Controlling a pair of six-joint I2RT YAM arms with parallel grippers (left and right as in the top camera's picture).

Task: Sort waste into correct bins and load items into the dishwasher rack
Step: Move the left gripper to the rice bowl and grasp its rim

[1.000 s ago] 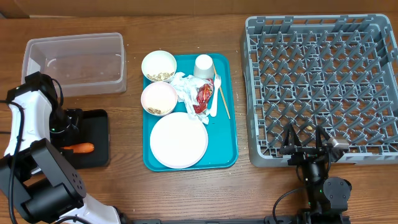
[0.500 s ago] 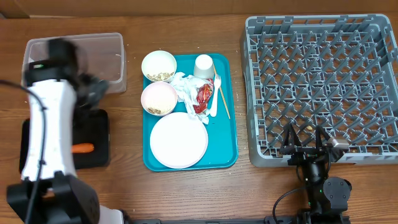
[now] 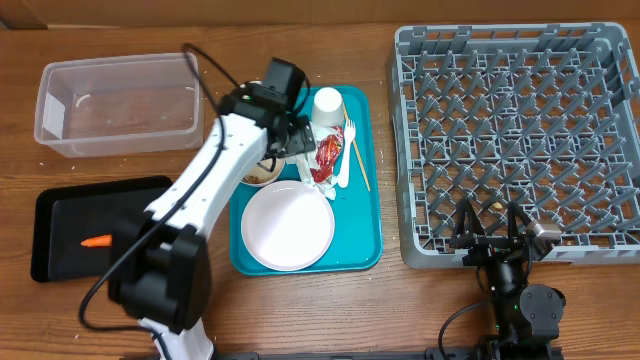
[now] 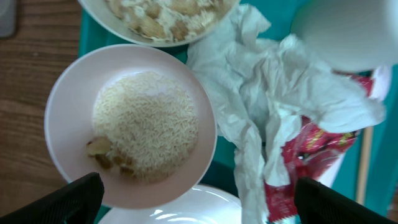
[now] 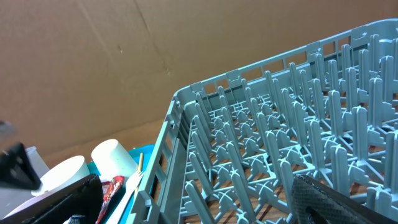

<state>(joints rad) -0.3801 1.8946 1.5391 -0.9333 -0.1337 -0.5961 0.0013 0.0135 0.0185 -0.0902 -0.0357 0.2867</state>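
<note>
My left gripper [image 3: 287, 140] is open and empty, hovering over the teal tray between a pale pink bowl of rice [image 4: 130, 124] and crumpled white napkins [image 4: 261, 81]. Its fingers frame them in the left wrist view [image 4: 200, 202]. A red wrapper [image 3: 327, 155] lies by the napkins, and a second bowl with food scraps [image 4: 161, 15] is behind. The white plate [image 3: 288, 225], cup [image 3: 327, 105], fork [image 3: 346, 150] and chopstick [image 3: 358, 165] are on the tray. An orange carrot [image 3: 97, 241] lies in the black tray [image 3: 60, 215]. My right gripper [image 3: 495, 235] is open at the grey rack's [image 3: 520, 130] front edge.
The clear plastic tub [image 3: 120, 105] stands at the back left. The teal tray [image 3: 365, 215] sits mid-table between the bins and the rack. My left arm crosses over the tray's left side and hides most of both bowls from above.
My left arm has swung from the black tray, past the clear tub, to over the teal tray. The carrot stays in the black tray. The right arm has not moved.
</note>
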